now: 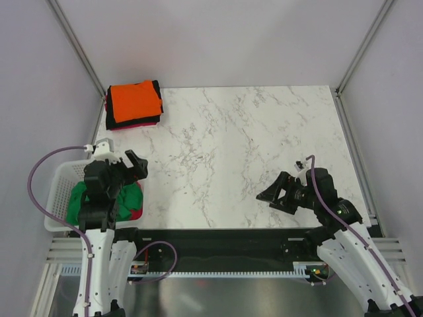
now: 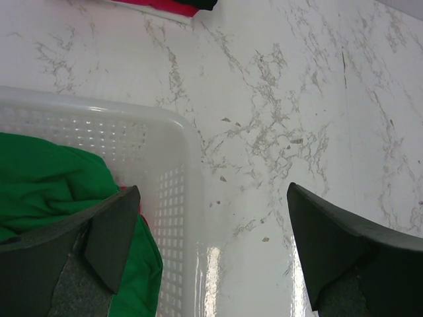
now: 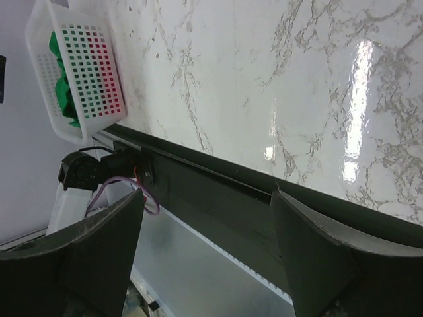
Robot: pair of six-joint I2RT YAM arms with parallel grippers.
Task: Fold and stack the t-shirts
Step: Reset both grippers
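Note:
A folded stack of t-shirts lies at the table's far left, the orange t-shirt on top, black and pink-red ones beneath it. A crumpled green t-shirt fills the white basket, with a red one showing at the basket's right side. My left gripper hangs open over the basket's right rim, one finger above the green fabric and the other above bare marble, holding nothing. My right gripper is open and empty near the table's front right.
The basket stands at the front left corner, red fabric showing through its lattice. A black rail runs along the table's near edge. White walls and metal posts enclose the far and side edges.

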